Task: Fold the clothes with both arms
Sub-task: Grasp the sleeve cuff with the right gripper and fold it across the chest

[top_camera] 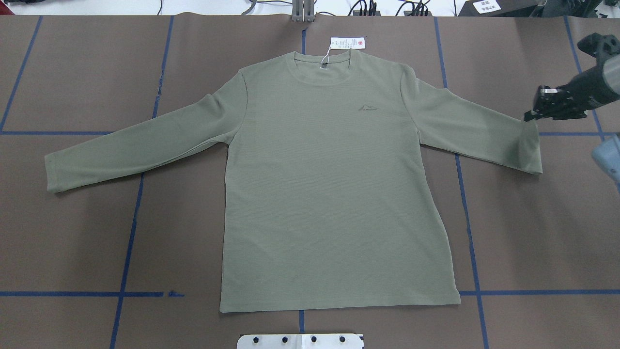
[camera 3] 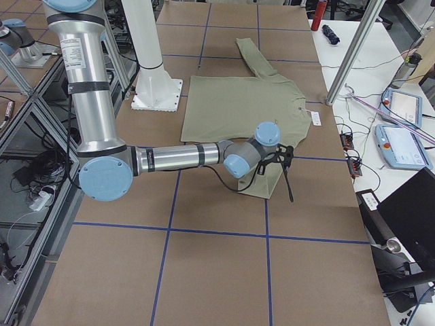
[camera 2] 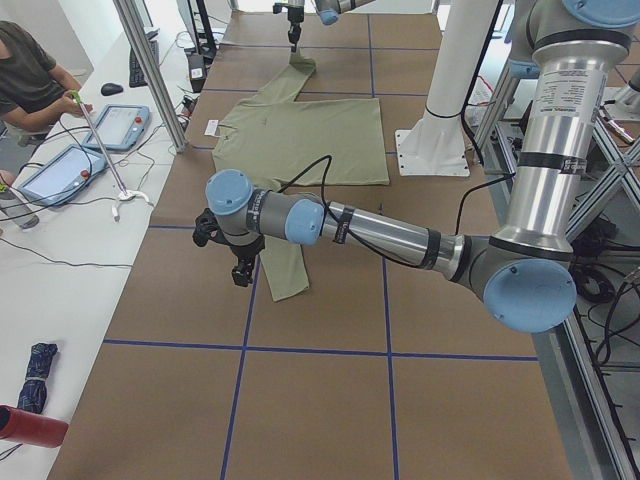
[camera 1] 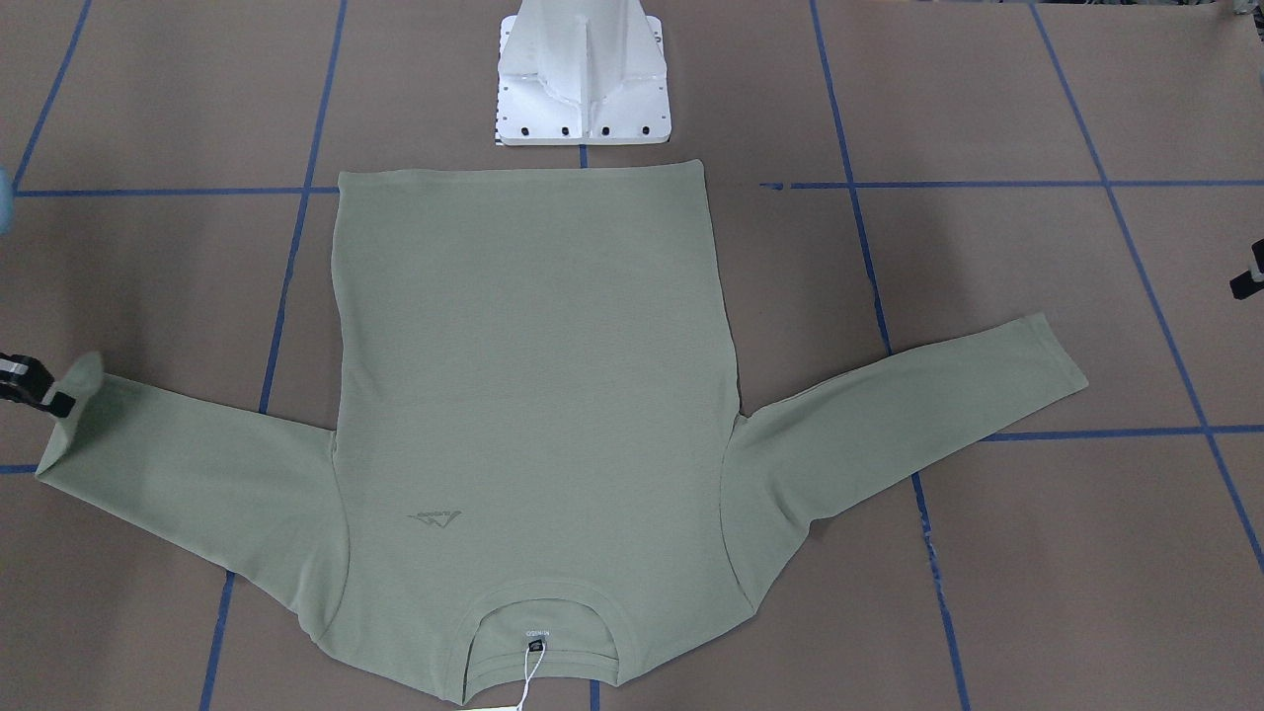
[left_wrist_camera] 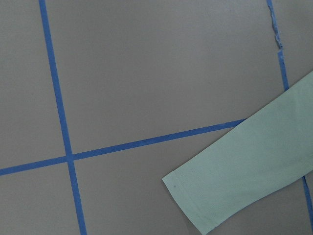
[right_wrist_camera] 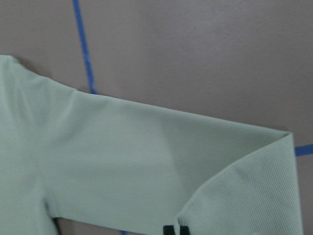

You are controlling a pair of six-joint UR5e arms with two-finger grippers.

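The sage-green shirt (top_camera: 334, 184) lies flat and face up on the brown table, sleeves spread, neck and white hang tag (top_camera: 347, 43) away from the robot. My right gripper (top_camera: 530, 116) is shut on the cuff corner of the sleeve on my right and holds it lifted and curled; it also shows in the front view (camera 1: 61, 400). Its fingertips (right_wrist_camera: 169, 230) pinch the fabric. The other sleeve cuff (left_wrist_camera: 234, 181) lies flat. My left gripper (camera 2: 240, 272) hovers just beyond that cuff; I cannot tell whether it is open or shut.
The white pedestal base (camera 1: 583, 79) stands just behind the shirt's hem. Blue tape lines (top_camera: 131, 232) cross the table. A side table with tablets (camera 2: 60, 170) and a seated operator (camera 2: 30, 70) lies past the far edge, with metal frame posts (camera 2: 150, 70).
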